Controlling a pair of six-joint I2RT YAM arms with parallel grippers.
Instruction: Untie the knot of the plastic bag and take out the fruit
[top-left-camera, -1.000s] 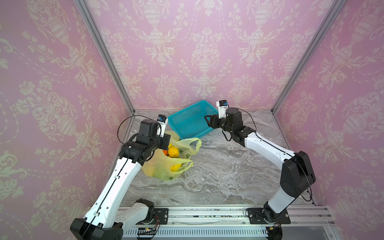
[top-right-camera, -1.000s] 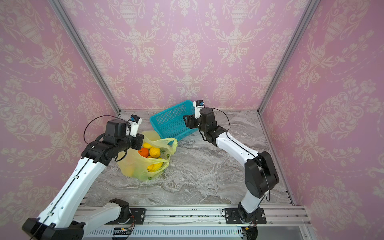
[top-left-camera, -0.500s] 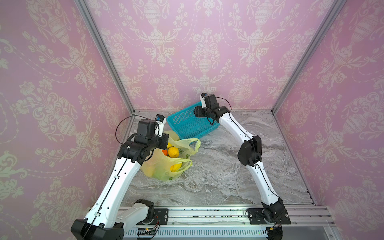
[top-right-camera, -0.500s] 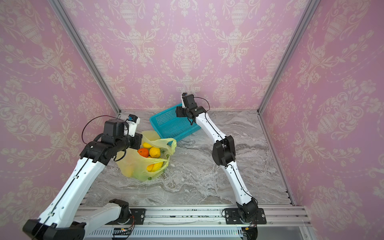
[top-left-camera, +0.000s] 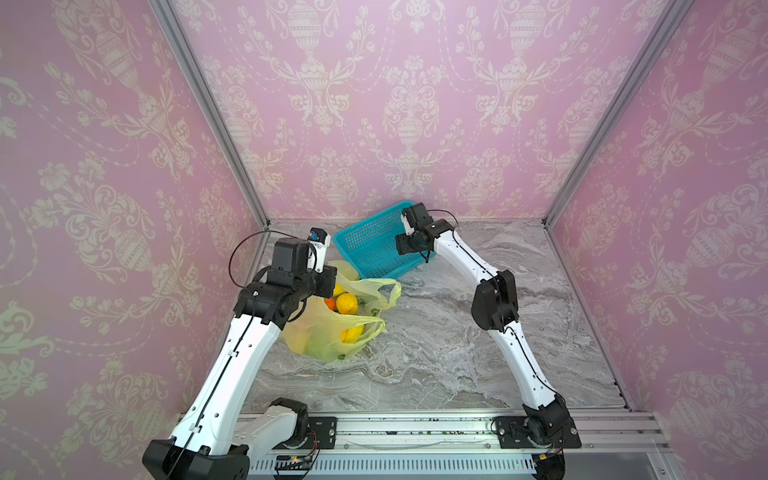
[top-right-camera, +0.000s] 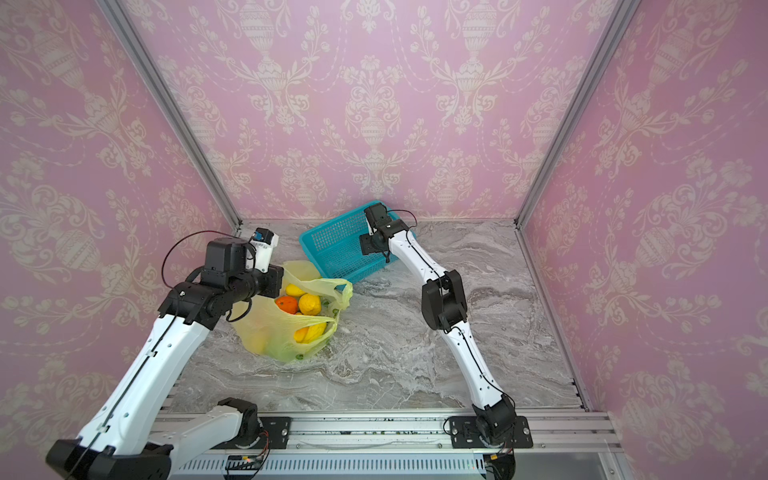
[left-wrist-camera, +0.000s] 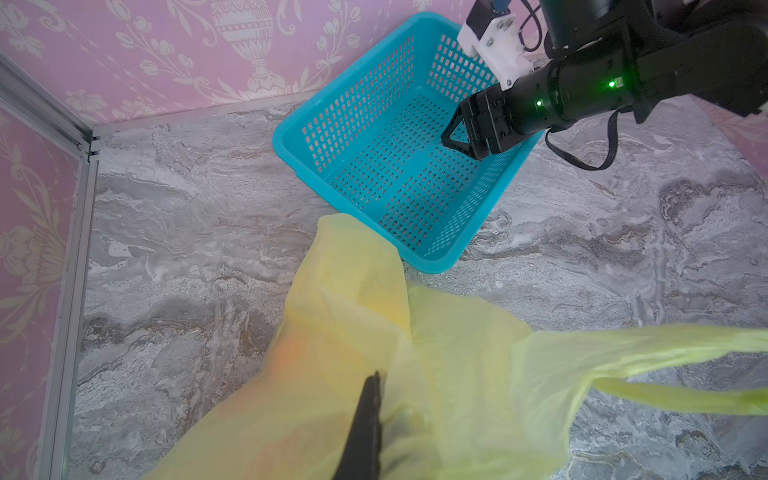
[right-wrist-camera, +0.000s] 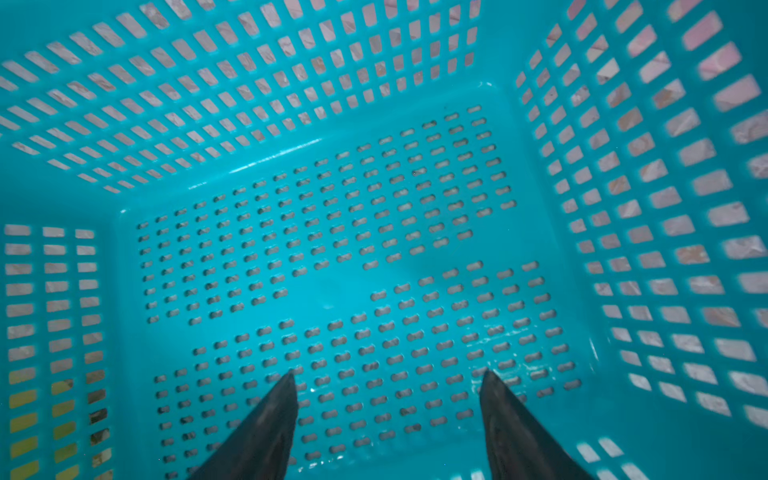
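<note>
Yellow plastic bag (left-wrist-camera: 436, 353) in tight left jaws, right jaws wide: wrist views only.

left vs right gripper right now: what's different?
Jaws: the left gripper is shut, the right gripper is open.
Load: the left pinches the bag film; the right holds nothing.
Place: the left is at the bag's mouth; the right hangs over the basket, fingers pointing at its floor.
Shared: both have dark, tapered fingers.
</note>
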